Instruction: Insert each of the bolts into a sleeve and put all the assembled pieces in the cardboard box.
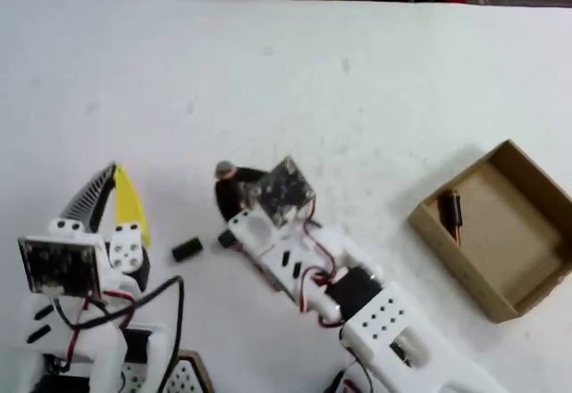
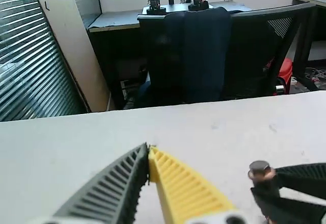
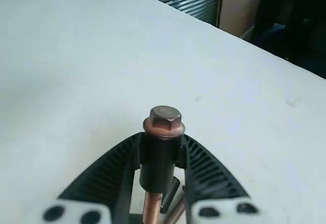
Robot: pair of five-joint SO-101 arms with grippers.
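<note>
Here the right gripper [image 3: 161, 141] is clamped on a black sleeve [image 3: 159, 165] with a copper-coloured bolt [image 3: 164, 121] standing upright through it, the hexagonal head showing above the sleeve's top. The pair is held over the white table [image 1: 357, 80], left of centre. Just nearer, a loose black sleeve [image 1: 187, 249] lies on the table, and a smaller dark piece [image 1: 226, 239] that I cannot identify lies to its right. The left gripper [image 2: 148, 154] sits at the near left, its grey and yellow fingers pressed together on nothing. Well to the right, the cardboard box [image 1: 451, 268] holds one assembled piece [image 1: 451, 213] by its left wall.
</note>
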